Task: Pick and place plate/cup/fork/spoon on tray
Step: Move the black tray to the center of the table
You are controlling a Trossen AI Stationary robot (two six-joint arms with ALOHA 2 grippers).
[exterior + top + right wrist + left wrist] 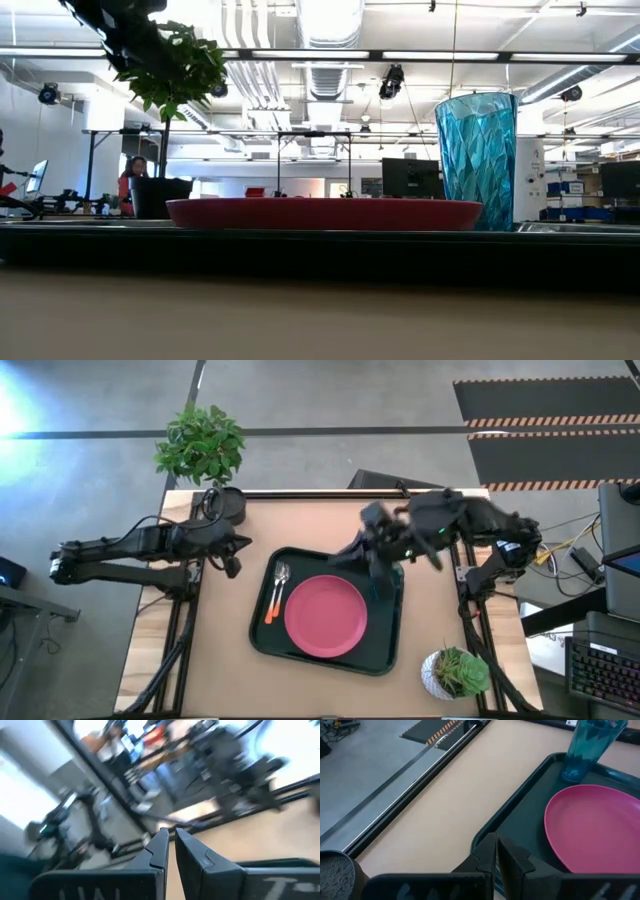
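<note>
One plate (325, 615), one fork (273, 596) and one spoon (283, 582) lie on the tray (262, 640); both grippers closed, empty.

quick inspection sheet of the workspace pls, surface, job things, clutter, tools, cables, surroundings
surface: tan table, bare around the tray.
job's things: plate, fork and spoon lie on the tray; cup stands upright on it beside the plate.
clutter: two potted plants at the table's corners.
tools: left tool shut, empty, by the tray's edge; right tool shut, empty, above the tray's far side.
cables: some past the table's right side.
surroundings: concrete floor, striped mats, a person at a distant desk.
</note>
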